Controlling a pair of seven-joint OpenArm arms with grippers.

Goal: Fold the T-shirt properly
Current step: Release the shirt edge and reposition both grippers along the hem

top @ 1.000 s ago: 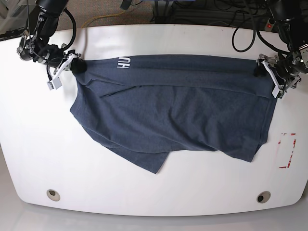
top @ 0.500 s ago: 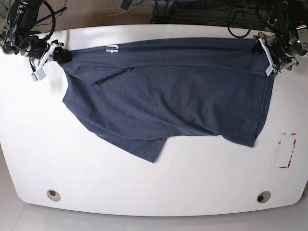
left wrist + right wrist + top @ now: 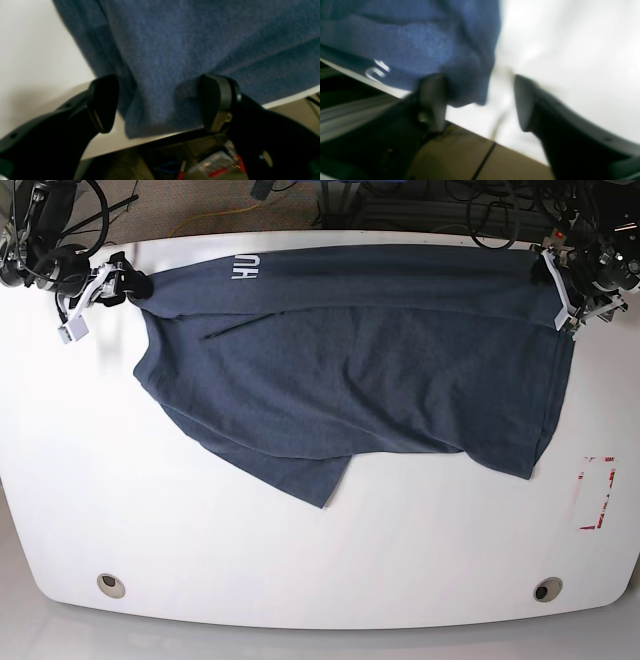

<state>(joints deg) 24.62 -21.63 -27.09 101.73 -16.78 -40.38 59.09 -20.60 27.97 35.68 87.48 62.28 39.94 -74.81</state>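
The dark navy T-shirt [image 3: 350,370] lies spread across the far half of the white table [image 3: 300,560], its top edge along the table's far rim and its white lettering [image 3: 245,270] near the top left. A pointed flap hangs toward the front. My right gripper [image 3: 105,292] is at the shirt's top left corner. In the right wrist view its jaws [image 3: 477,102] stand open, with the cloth corner [image 3: 460,62] resting by one finger. At the top right corner, my left gripper [image 3: 560,285] is open too, its fingers straddling the loose cloth corner [image 3: 160,75].
The table's far edge lies right under both grippers, with cables and clutter beyond it [image 3: 400,205]. A red-and-white marker [image 3: 597,492] sits near the right edge. Two round holes [image 3: 111,585] [image 3: 547,589] are near the front edge.
Both arms have carried the shirt's top edge toward the table's far rim. My right gripper has opened and let go of its corner. The lettering has shifted toward the far edge.
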